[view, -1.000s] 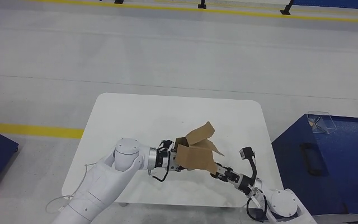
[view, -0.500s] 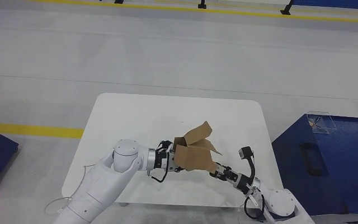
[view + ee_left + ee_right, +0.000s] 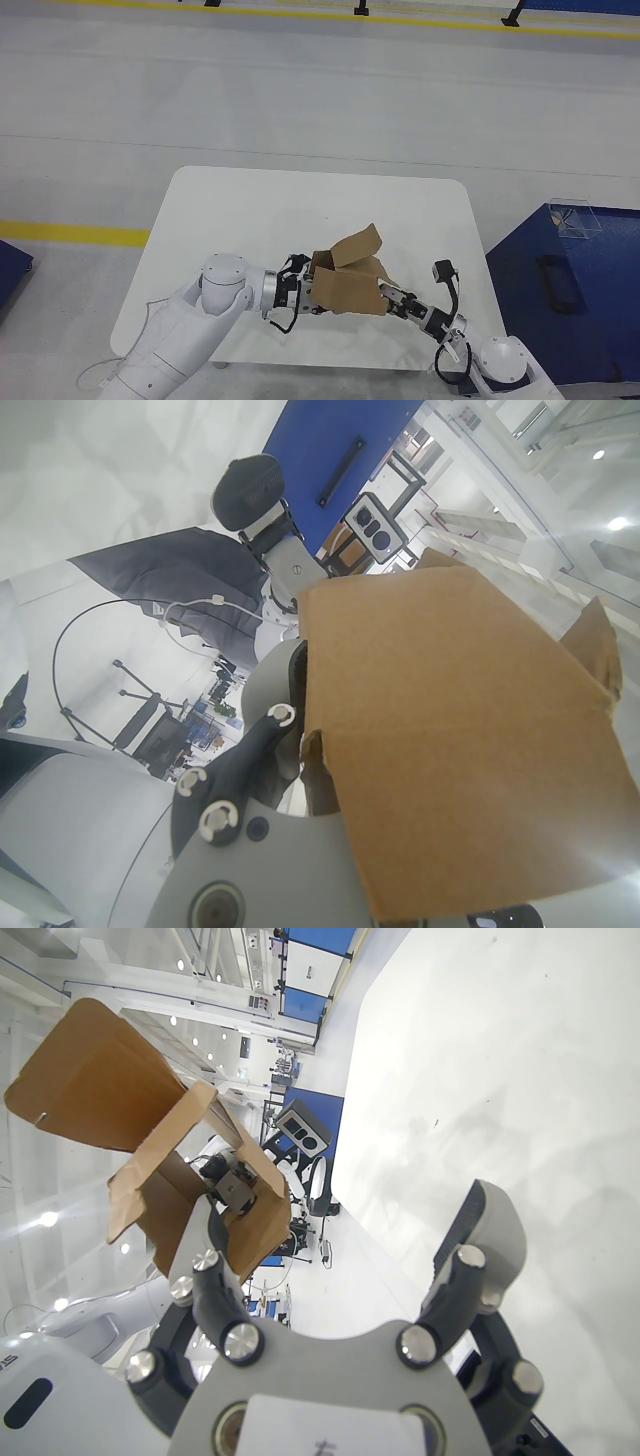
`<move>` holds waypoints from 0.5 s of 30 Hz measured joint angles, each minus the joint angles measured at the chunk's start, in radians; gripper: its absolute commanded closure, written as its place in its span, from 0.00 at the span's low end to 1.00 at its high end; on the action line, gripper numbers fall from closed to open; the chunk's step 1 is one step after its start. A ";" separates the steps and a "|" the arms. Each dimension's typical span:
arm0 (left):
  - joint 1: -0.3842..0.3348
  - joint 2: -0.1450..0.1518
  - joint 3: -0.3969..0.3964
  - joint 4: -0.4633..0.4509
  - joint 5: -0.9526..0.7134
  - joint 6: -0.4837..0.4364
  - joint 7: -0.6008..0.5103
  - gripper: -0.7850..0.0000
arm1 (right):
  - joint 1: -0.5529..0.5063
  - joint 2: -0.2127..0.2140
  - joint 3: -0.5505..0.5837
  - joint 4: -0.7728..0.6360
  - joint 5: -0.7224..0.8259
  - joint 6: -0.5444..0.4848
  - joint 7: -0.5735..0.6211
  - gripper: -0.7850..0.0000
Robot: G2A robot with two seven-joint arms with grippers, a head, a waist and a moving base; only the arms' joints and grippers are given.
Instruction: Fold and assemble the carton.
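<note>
carton (image 3: 345, 280): brown matt cardboard, fibrous at its cut edges. table (image 3: 260, 210): smooth white top with a faint sheen. right gripper (image 3: 345, 1208): fingers (image 3: 492, 1223) in smooth grey plastic-looking shells, black ribbed pads, polished metal pins on matt black links.

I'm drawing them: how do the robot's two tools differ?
The left tool pinches the carton wall; the right tool gapes open, holding nothing. The left tool reaches inside the carton; the right tool sits outside, beside a flap. Both meet the same carton.
</note>
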 measured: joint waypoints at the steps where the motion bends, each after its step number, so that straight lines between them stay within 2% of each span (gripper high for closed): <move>1: 0.001 0.000 0.000 -0.002 0.001 -0.002 -0.004 1.00 | 0.005 -0.001 -0.005 0.004 -0.004 0.002 -0.002 0.00; 15: 0.019 0.007 0.010 -0.047 0.035 -0.022 -0.039 1.00 | 0.075 -0.017 -0.072 0.048 -0.074 0.032 -0.046 0.00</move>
